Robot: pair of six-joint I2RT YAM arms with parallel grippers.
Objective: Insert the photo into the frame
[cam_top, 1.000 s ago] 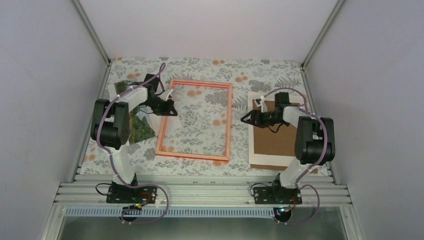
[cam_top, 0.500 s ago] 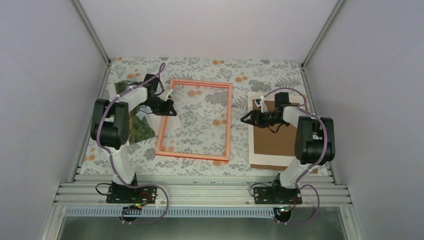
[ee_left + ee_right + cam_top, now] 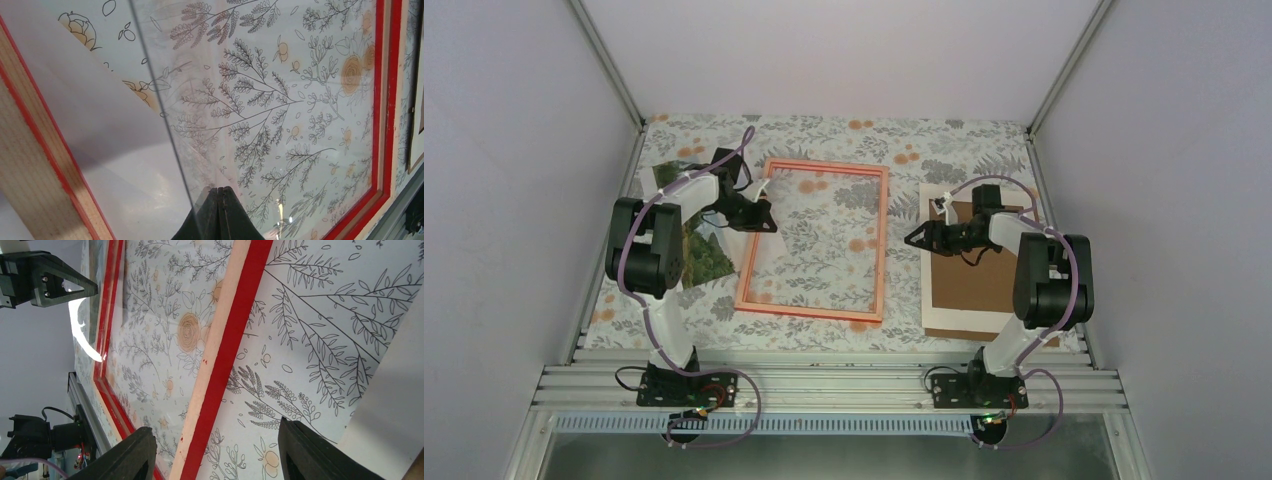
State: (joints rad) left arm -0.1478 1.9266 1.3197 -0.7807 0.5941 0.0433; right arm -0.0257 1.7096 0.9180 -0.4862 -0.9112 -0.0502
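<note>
Red-edged frame is laid on the floral tabletop. Left pincer is clenched beside the clear pane edge; right pincer is held released.

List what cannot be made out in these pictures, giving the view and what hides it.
- Top view: the left arm covers the middle of the photo; green parts show above and below it.
- Left wrist view: the left gripper is shut at the clear pane of the frame; whether it pinches the pane is unclear.
- Top view: the right arm hides part of the brown backing board; any clips are too small to see.
</note>
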